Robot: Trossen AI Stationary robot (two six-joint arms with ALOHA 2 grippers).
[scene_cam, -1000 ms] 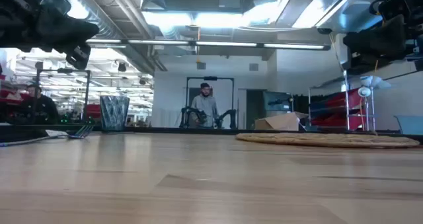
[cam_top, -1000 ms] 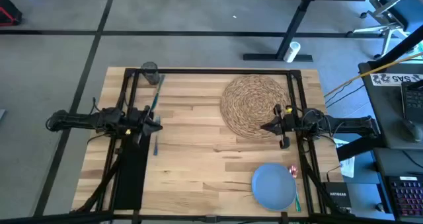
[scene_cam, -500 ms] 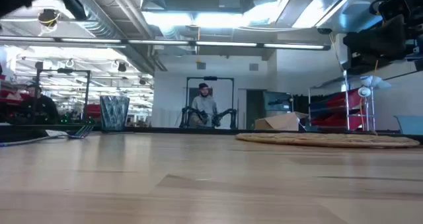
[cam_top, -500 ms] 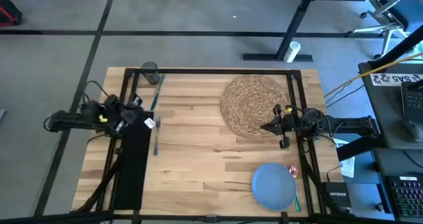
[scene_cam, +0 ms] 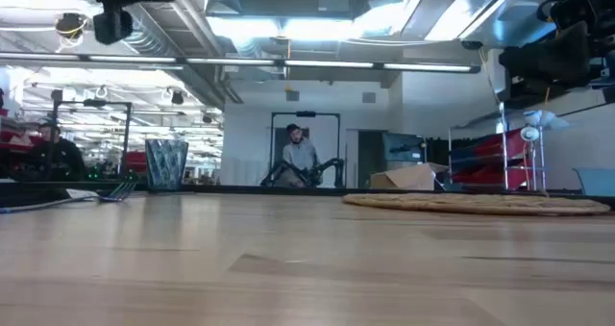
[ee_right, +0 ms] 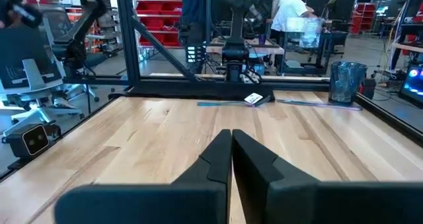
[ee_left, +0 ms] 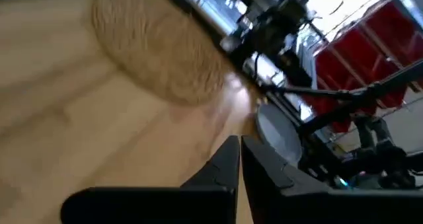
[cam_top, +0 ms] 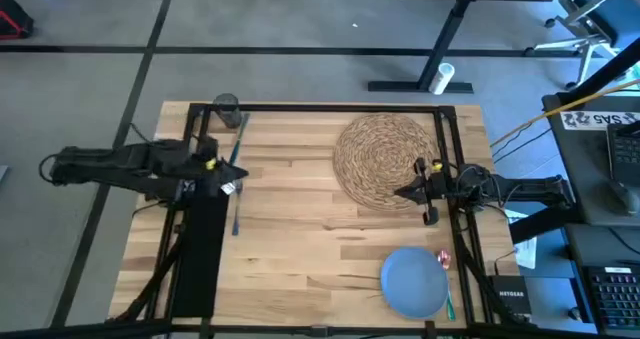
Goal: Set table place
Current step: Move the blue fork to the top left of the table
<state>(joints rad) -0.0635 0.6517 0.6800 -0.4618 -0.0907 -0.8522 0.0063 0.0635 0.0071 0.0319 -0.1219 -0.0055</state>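
at the table's (cam_top: 300, 229) nine o'clock edge, the left gripper (cam_top: 232, 187) hangs with fingers pressed together and empty, above the black napkin (cam_top: 200, 249), apparently poised to start gathering pieces. the teal knife (cam_top: 236, 174) lies just beside it toward twelve o'clock, the glass (cam_top: 226, 106) farther that way. at three o'clock the right gripper (cam_top: 405, 191), likewise closed and empty, waits over the placemat's (cam_top: 375, 154) rim; the blue plate (cam_top: 413, 282) sits apart at five o'clock.
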